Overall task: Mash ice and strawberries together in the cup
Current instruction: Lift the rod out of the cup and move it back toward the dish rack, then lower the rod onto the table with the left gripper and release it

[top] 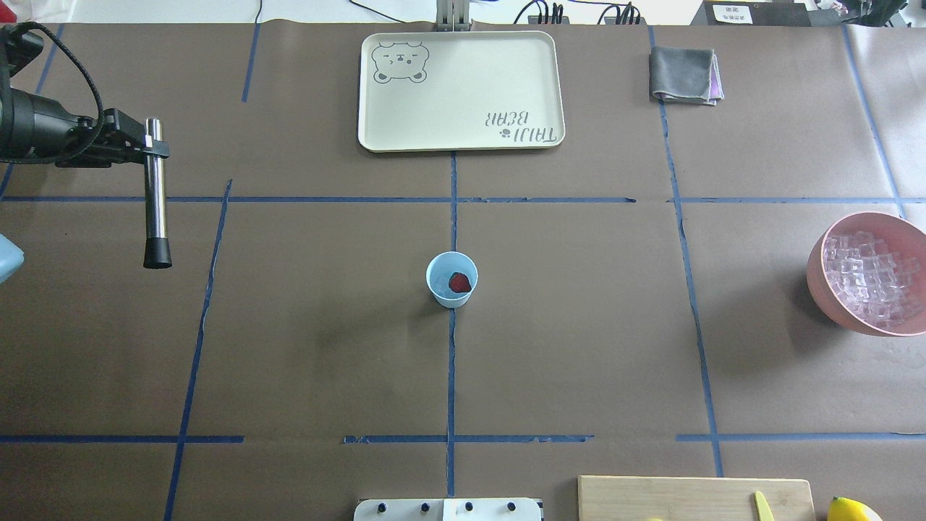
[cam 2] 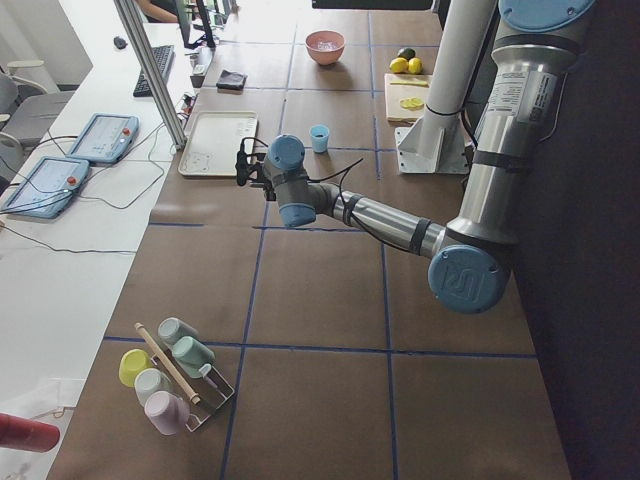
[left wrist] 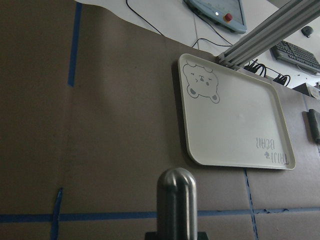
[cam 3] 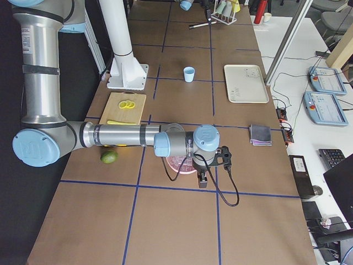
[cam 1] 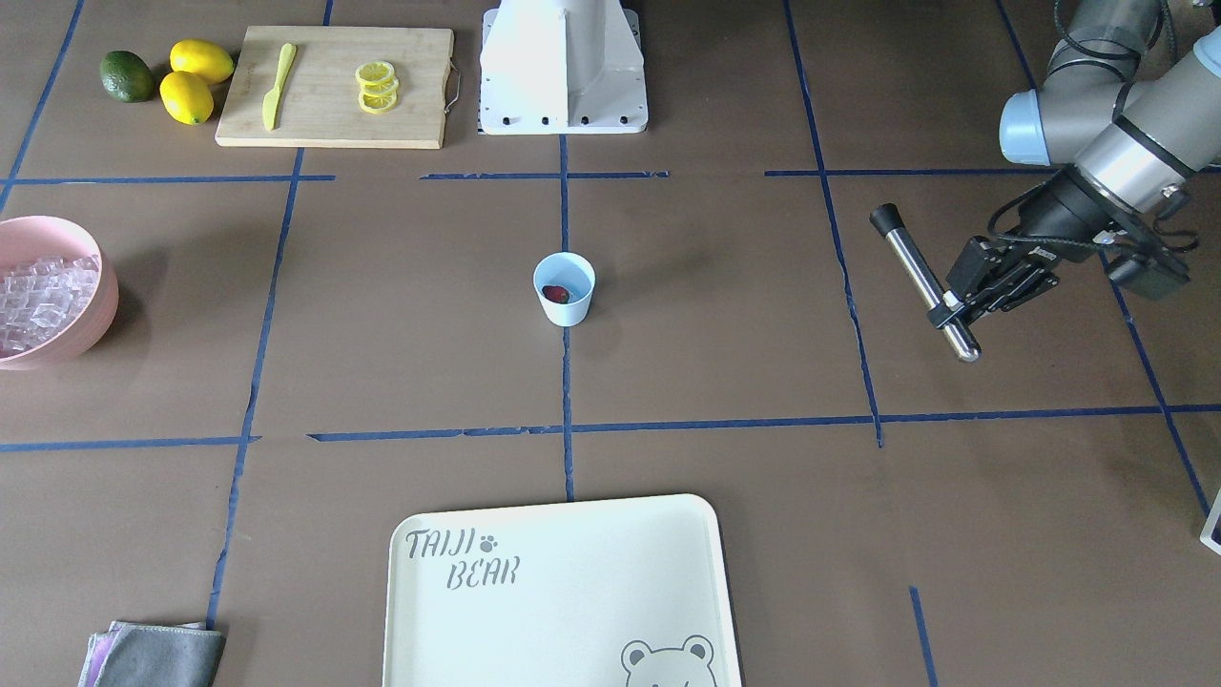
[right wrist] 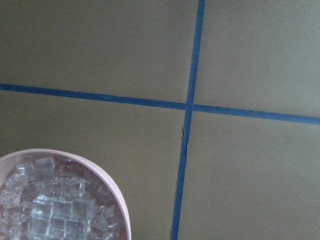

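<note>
The light blue cup (top: 440, 274) stands upright at the table's middle, with one red strawberry (top: 460, 283) inside; both also show in the front view, cup (cam 1: 564, 303) and strawberry (cam 1: 556, 294). Ice (top: 868, 278) fills a pink bowl (top: 821, 293) at the far right, also in the right wrist view (right wrist: 55, 207). My left gripper (top: 148, 148) is shut on a metal muddler (cam 1: 920, 277) with a black end, held above the table far left of the cup. My right gripper (cam 3: 202, 178) hangs beside the bowl; I cannot tell whether it is open or shut.
A cream tray (top: 463, 90) lies beyond the cup and a grey cloth (top: 684, 74) to its right. A cutting board (cam 1: 334, 124) carries lemon slices (cam 1: 377, 86) and a yellow knife (cam 1: 277, 86), with lemons (cam 1: 196, 81) and a green fruit (cam 1: 127, 76) beside it.
</note>
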### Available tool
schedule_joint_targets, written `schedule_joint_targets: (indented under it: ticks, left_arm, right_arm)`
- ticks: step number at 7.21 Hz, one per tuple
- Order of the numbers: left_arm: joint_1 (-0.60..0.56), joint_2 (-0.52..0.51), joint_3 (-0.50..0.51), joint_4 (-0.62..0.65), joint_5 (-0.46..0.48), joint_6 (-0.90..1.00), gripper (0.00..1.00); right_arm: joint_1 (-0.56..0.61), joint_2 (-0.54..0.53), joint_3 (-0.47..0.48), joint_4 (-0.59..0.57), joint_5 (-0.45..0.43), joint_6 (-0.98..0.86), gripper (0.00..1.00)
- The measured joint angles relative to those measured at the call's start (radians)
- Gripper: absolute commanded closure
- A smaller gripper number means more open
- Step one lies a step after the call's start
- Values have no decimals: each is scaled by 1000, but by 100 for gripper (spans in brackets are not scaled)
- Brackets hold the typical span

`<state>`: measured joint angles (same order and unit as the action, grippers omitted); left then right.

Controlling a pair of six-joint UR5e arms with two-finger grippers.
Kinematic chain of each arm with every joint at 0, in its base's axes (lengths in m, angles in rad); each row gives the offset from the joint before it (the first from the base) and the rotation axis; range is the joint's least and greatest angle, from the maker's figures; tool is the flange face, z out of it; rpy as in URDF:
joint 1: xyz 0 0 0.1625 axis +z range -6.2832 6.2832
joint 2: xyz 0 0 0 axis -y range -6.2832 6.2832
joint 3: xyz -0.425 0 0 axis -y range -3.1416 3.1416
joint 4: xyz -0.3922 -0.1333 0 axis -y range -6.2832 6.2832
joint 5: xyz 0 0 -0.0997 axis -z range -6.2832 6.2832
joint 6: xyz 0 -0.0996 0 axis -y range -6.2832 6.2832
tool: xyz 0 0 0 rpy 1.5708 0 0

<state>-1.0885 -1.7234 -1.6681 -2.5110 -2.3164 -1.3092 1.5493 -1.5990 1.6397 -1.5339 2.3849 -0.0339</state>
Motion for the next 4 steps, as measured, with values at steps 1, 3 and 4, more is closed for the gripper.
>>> schedule_joint_targets:
  ticks: [1, 3, 4]
  left_arm:
    - [-28, 42, 6, 36, -44, 56, 100]
    - [-50, 115, 78, 61, -71, 265, 100]
    - [-54, 131, 131, 66, -70, 364, 100]
  right_arm:
    - [0, 1, 0, 0, -1, 0, 0]
    - [-5, 2, -1, 1, -2, 0, 0]
    - [-9, 4, -4, 2, -3, 0, 0]
